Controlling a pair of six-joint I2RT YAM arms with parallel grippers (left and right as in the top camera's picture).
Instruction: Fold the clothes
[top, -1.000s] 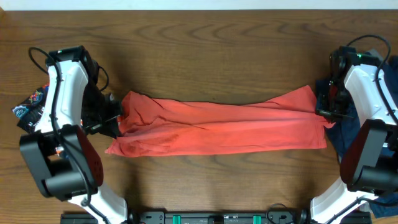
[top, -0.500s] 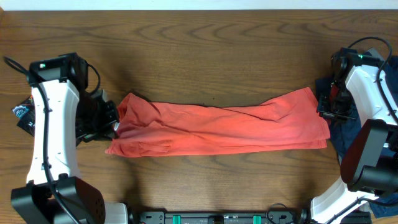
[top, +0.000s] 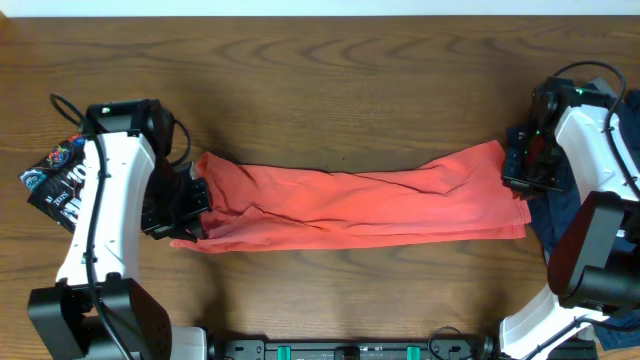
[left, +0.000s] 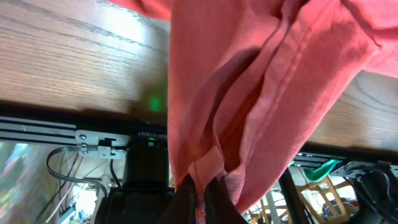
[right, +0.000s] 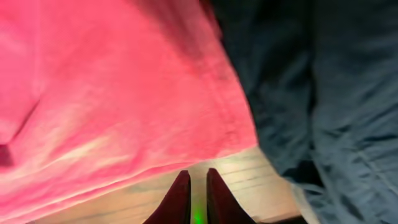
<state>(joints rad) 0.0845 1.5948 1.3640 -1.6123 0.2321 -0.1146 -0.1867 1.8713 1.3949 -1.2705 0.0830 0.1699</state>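
The coral-red T-shirt (top: 360, 205) lies stretched in a long band across the table, left to right. My left gripper (top: 195, 205) is at its left end, shut on a bunched hem of the shirt (left: 249, 93), and the cloth rises from between the fingertips (left: 202, 193). My right gripper (top: 522, 168) hovers at the shirt's right end. Its jaws are almost together with nothing between them (right: 198, 186), and bare wood shows through the slit. The red hem (right: 112, 93) lies just ahead of the fingertips.
A dark navy garment (top: 560, 205) is heaped at the right table edge under the right arm, touching the shirt's right end (right: 323, 93). A black printed tee (top: 55, 180) lies at the left edge behind the left arm. The table's front rail (left: 93, 134) runs close by.
The left arm swung out and back, and the shirt's left end now lies more bunched and nearer the front. The right gripper has stayed at the right hem and its jaws have parted a hair.
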